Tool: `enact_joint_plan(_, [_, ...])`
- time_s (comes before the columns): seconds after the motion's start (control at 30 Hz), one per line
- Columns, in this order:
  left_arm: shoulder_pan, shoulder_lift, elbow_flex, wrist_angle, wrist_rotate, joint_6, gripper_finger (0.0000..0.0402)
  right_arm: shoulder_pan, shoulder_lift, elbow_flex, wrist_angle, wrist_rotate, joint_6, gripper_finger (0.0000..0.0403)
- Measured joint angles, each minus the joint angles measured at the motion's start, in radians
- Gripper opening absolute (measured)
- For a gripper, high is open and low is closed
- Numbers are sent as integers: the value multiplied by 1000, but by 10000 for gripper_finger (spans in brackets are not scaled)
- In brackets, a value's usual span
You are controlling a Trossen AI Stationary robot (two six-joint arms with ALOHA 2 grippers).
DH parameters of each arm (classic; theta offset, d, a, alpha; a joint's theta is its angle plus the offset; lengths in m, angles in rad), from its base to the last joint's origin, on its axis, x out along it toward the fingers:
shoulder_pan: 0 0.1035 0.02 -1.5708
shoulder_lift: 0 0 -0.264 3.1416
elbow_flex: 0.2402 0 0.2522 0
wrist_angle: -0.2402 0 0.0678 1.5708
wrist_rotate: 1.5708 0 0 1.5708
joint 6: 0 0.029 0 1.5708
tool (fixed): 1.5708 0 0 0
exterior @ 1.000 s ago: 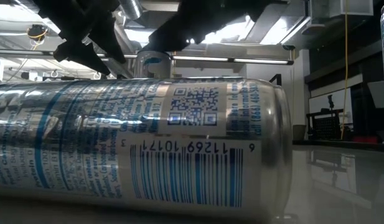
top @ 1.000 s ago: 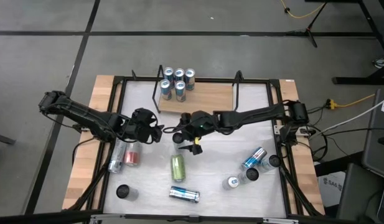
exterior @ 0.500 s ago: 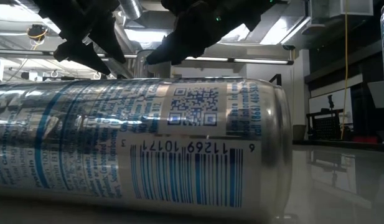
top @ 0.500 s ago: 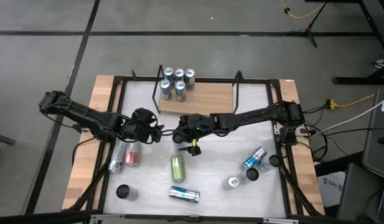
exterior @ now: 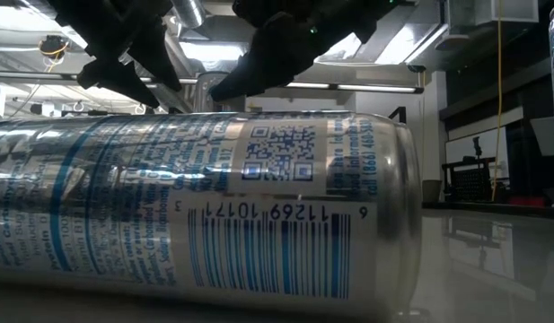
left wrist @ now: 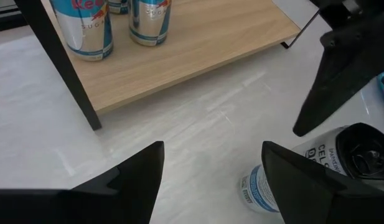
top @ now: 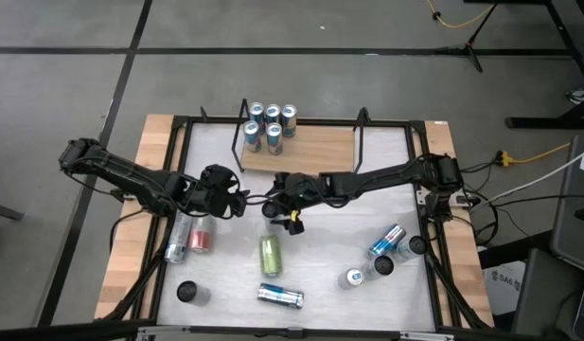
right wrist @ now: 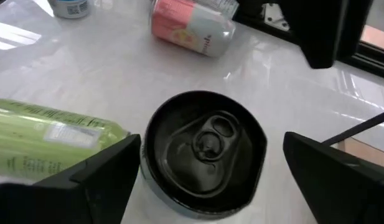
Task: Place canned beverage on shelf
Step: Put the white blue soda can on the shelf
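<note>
While the left arm reaches in from its side of the table, its gripper (top: 237, 201) hangs just in front of the shelf (top: 315, 147), fingers (left wrist: 132, 174) parted and holding nothing. From the opposite side the right arm stretches low across the table, and the right gripper (top: 276, 210) points down over an upright black-topped can (right wrist: 203, 149). Its fingers (right wrist: 104, 171) stand wide on either side of that can, with a gap visible on only one side; nothing is grasped. The two grippers sit near each other, the can between them.

Just beside the right gripper, on the side away from the shelf, a green can (top: 271, 254) lies on its side. Farther that way lies a silver-and-blue can (top: 279, 296). A pink can (right wrist: 192, 28) lies near the left gripper, under that arm.

Behind both grippers, the shelf holds five upright cans (top: 270, 125) clustered at its end nearer the left arm; the rest of the board is bare wood. More cans (top: 386, 251) lie beneath the right arm's outer reach.
</note>
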Motion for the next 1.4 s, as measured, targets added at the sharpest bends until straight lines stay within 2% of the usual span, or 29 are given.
enact_joint_plan(0.2, [0,0,0,0,0,-1,263,0,0,0,-26,-57,0,324])
enact_joint_plan(0.47, [0,0,0,0,-4,-3,263,0,7,0,-25,-74,1,259])
enact_joint_plan(0.67, [0,0,0,0,-8,-2,263,0,4,25,-54,-68,0,246])
enact_joint_plan(0.97, [2,0,0,1,-100,-1,263,-42,4,257,-364,-72,-32,247])
enact_joint_plan(1.4, [2,0,0,2,-247,-2,263,-205,-3,633,-669,-72,-22,248])
